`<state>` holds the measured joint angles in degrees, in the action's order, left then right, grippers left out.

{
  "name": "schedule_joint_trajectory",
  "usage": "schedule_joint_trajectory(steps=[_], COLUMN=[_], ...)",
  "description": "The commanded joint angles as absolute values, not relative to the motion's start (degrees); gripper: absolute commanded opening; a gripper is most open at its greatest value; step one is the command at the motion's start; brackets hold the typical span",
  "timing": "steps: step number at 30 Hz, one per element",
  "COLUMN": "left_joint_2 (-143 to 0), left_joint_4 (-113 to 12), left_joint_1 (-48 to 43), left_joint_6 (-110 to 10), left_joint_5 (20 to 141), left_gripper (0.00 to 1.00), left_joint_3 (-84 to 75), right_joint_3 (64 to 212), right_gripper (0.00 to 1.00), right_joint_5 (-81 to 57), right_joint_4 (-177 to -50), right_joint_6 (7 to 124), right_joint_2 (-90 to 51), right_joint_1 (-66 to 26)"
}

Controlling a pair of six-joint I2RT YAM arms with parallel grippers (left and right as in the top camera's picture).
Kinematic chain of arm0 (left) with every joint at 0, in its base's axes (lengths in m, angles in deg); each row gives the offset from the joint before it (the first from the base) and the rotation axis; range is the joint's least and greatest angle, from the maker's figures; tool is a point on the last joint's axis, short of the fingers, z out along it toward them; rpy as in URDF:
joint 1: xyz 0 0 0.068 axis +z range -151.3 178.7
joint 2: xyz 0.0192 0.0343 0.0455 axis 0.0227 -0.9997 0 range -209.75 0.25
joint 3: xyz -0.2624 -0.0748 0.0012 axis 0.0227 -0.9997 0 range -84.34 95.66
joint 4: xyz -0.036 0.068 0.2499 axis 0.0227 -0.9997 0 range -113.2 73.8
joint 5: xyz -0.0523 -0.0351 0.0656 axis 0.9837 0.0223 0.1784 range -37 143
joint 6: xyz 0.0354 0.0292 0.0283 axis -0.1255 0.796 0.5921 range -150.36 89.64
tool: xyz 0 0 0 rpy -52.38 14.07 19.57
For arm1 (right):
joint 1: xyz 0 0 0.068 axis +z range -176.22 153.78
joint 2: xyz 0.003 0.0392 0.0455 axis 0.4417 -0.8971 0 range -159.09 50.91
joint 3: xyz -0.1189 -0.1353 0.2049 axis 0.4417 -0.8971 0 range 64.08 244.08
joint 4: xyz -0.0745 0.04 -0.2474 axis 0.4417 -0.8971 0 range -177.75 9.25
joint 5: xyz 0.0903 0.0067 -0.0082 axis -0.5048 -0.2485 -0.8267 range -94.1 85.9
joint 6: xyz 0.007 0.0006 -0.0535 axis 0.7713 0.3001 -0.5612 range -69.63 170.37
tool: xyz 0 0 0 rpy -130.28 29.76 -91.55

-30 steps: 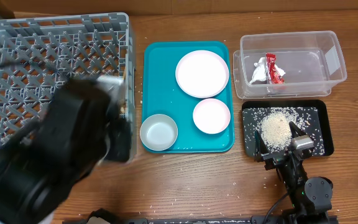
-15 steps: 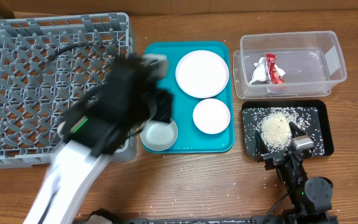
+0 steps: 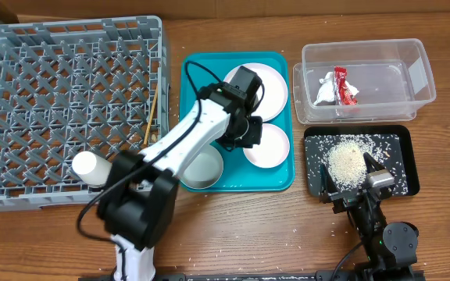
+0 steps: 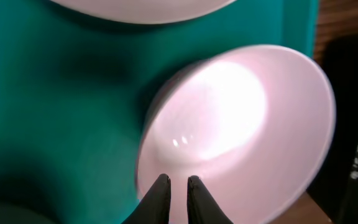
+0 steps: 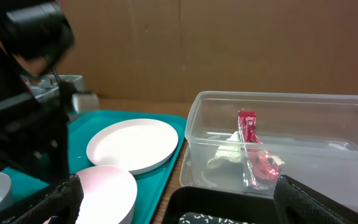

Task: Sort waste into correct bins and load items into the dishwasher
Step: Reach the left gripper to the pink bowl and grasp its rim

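Observation:
My left gripper (image 3: 244, 137) hangs over the teal tray at the left rim of the white bowl (image 3: 268, 148). In the left wrist view its fingers (image 4: 178, 182) are nearly together, empty, just above the bowl (image 4: 241, 118). The pale plate (image 3: 262, 97) is partly under the arm, and so is the steel bowl (image 3: 201, 170). A white cup (image 3: 90, 168) and wooden chopsticks (image 3: 153, 117) lie in the grey dish rack (image 3: 22, 47). The red wrapper (image 3: 344, 86) lies in the clear tub (image 3: 412, 74). My right gripper (image 3: 363, 184) is wide open at the front edge of the black tray (image 3: 405, 168).
A heap of rice (image 3: 346, 161) fills the middle of the black tray. The teal tray (image 3: 198, 78) sits between the rack and the bins. The right wrist view shows the plate (image 5: 132, 144), the bowl (image 5: 107, 194) and the tub (image 5: 291, 143). Loose rice grains dot the wooden table.
My left arm has swung right from over the dish rack to the teal tray and now points at the white bowl. The right arm has not moved.

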<state>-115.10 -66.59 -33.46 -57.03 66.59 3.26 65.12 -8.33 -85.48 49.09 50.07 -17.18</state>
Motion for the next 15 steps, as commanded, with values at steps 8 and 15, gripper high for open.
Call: schedule_joint_trajectory(steps=[8,15], left_joint_2=[-120.47,-112.19], left_joint_4=[-64.69,-75.22], left_joint_1=[-33.46,-33.48], left_joint_6=[-58.87,-58.67], left_joint_5=[72.12,62.41], left_gripper=[0.12,0.27], left_joint_3=[3.65,10.82], right_joint_3=[64.55,64.55], right_gripper=[1.0,1.0], right_joint_5=[-8.02,-8.02], right_joint_4=[-85.16,-85.16], right_joint_6=[49.02,49.02], right_joint_2=[50.61,50.61], right_joint_1=[-17.13,-17.13])
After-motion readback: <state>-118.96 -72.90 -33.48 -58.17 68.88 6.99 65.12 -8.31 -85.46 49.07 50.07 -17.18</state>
